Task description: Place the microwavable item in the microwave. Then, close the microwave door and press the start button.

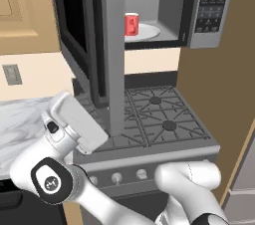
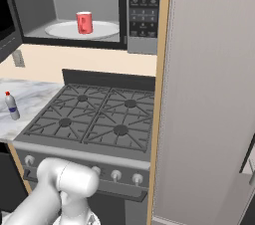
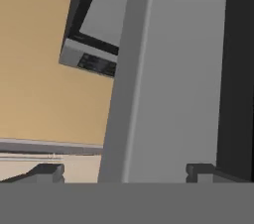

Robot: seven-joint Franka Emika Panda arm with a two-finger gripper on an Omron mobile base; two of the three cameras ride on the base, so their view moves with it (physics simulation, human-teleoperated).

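Sitting on the turntable plate (image 2: 64, 31) inside the microwave (image 2: 142, 45): red cup (image 2: 84, 22). Door (image 1: 112, 50) open. Gripper (image 3: 124, 171) jaws wide, empty, facing the door edge.

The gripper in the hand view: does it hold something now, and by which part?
Nothing is held. The gripper is open, its fingertips spread to either side of the microwave door edge. The red cup already stands on the turntable inside the microwave.

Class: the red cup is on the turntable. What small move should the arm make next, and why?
Probably push the microwave door shut: the red cup already stands inside the microwave, the door hangs open, and the open gripper faces its edge.
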